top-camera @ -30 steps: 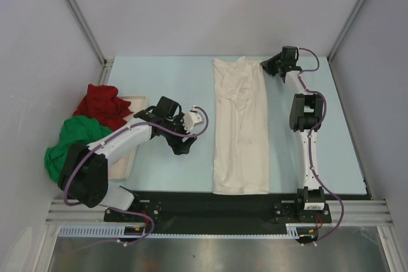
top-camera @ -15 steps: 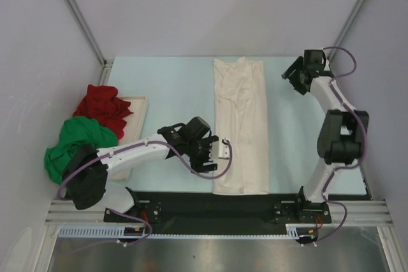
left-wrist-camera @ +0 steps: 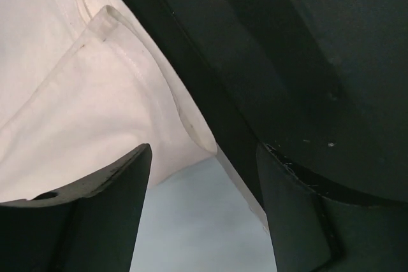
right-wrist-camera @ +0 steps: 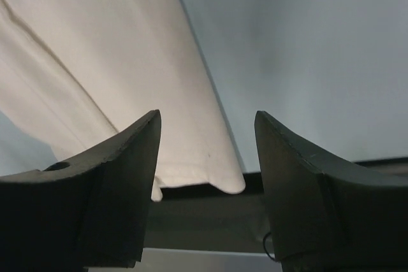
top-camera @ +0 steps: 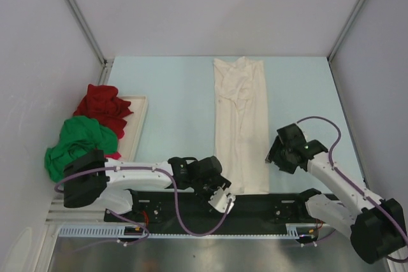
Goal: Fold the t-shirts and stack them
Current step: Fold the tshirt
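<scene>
Cream shirt [top-camera: 240, 125] lies in a long folded strip on the surface [top-camera: 172, 93], hem toward me. My left hand [left-wrist-camera: 204, 157] and right hand [right-wrist-camera: 207, 119] hover wide open, holding nothing, one at each near corner, placed to pinch both and fold the hem away.

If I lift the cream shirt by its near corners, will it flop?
Probably floppy: the cream t-shirt lies wrinkled and flat, so the middle should sag. Its folded layers may slip apart. Likely light; the table looks smooth, so it could drag.
</scene>
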Action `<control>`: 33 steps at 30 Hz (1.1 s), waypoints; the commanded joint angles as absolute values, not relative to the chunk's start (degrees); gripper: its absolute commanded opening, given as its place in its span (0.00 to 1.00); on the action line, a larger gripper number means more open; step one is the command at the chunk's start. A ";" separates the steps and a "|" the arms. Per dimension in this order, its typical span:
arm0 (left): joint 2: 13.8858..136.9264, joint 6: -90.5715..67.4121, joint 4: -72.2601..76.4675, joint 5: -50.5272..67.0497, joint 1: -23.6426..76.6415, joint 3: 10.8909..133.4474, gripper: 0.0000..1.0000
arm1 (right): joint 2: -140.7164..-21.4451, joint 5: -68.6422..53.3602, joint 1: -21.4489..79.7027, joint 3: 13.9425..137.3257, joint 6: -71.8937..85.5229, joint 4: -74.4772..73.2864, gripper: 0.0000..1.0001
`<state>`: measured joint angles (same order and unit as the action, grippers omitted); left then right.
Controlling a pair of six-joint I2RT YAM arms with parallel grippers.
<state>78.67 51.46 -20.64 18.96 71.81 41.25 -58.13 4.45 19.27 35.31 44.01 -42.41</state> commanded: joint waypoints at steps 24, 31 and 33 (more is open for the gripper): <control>81.74 45.90 -15.01 15.52 65.43 46.22 0.00 | -51.85 1.94 34.91 31.87 56.53 -47.19 0.00; 84.54 41.31 -18.72 26.01 48.18 57.45 0.00 | -61.49 -5.00 16.92 42.78 41.41 -40.36 0.00; 88.91 38.87 -19.07 26.54 44.31 60.71 0.00 | -65.90 -6.23 13.81 45.86 37.90 -36.84 0.00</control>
